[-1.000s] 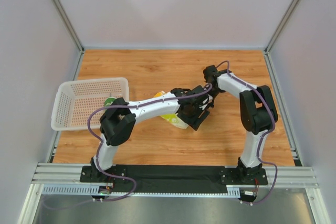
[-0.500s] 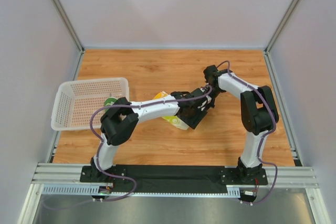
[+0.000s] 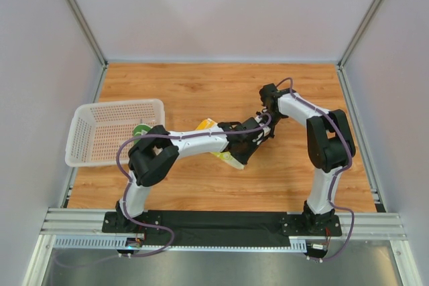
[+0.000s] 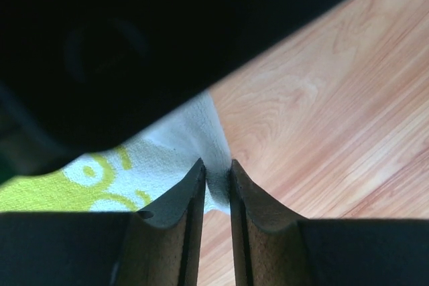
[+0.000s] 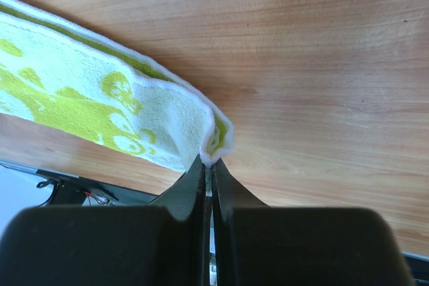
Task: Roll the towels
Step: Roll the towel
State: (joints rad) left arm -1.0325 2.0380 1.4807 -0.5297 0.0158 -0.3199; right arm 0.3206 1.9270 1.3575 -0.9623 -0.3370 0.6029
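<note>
Holding mid-table on the wooden table, near the white mesh plastic basket, is the lime-yellow towel with white circle prints. It looks gripped for straightening before rolling, so the next move needs an even outward pull. Both arms reach low and meet. The left gripper and right gripper each pinch a corner.

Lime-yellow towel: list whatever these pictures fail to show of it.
- Top view: the left arm covers most of the lime-yellow towel; its shape is hidden.
- Left wrist view: a dark blurred mass blocks the towel beyond the left claw.
- Right wrist view: the towel runs off the left edge, away from the right claw.
</note>
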